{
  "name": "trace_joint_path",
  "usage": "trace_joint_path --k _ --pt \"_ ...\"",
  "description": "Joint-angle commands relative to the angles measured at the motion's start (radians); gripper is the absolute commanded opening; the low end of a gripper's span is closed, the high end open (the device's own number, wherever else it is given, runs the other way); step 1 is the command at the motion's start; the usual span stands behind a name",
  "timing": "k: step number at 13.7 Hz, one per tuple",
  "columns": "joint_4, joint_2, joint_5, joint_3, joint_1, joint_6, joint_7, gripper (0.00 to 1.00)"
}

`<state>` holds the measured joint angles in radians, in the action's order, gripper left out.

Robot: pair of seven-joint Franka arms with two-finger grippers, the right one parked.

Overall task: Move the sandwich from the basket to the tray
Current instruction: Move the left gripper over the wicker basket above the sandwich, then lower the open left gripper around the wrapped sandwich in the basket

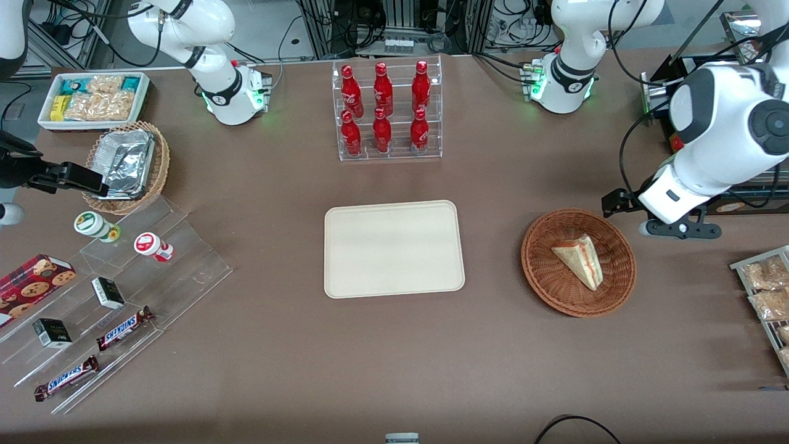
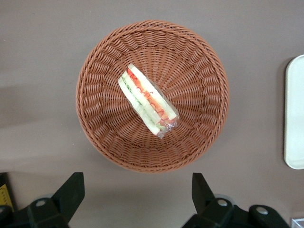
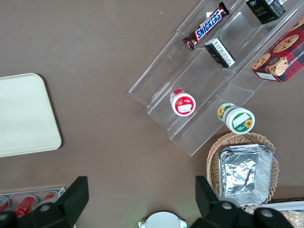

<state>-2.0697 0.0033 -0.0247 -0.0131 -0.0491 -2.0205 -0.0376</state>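
- We see the sandwich (image 1: 579,259) lying on its side in the basket (image 1: 542,271), roughly at the middle of the weave, with its red and green filling edge showing through the clear wrap in the left wrist view (image 2: 147,100).
- The basket (image 2: 109,142) sits on the brown table (image 1: 394,370), beside the tray and toward the working arm's end of the table.
- The tray (image 1: 394,248) lies flat with nothing on it, well apart from the basket; we catch only its rounded cream edge (image 2: 295,118) in the left wrist view.
- The gripper (image 2: 137,190) hangs above the table just beside the basket's rim, with the sandwich apart from it.
- Its two dark fingers (image 2: 71,190) stand spread wide, with a broad gap between them and nothing in their grasp.
- In the front view the gripper (image 1: 678,229) shows under the white left arm (image 1: 721,135), just beside the basket and slightly farther from the front camera than the sandwich.
- A clear rack of red bottles (image 1: 387,111) stands farther from the front camera than the tray.
- Toward the parked arm's end, relative to the tray, we see a lighter wicker basket with a foil container (image 1: 123,161) and clear steps carrying snack bars (image 1: 123,328).
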Motion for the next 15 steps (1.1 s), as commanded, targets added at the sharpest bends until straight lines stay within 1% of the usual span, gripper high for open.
trace_joint_path --k 1,3,5,12,14,15 --pt "-0.061 -0.003 0.002 -0.002 -0.002 -0.090 0.013 1.00" --pt "-0.104 -0.005 -0.001 -0.002 -0.002 -0.153 0.021 1.00" --pt "-0.125 0.000 -0.004 -0.001 0.000 -0.201 0.095 1.00" --pt "-0.159 0.024 -0.015 -0.004 -0.003 -0.303 0.517 1.00" --pt "-0.164 0.040 -0.015 -0.019 -0.003 -0.340 0.658 1.00" --pt "-0.164 0.044 -0.015 -0.027 -0.005 -0.356 0.692 1.00"
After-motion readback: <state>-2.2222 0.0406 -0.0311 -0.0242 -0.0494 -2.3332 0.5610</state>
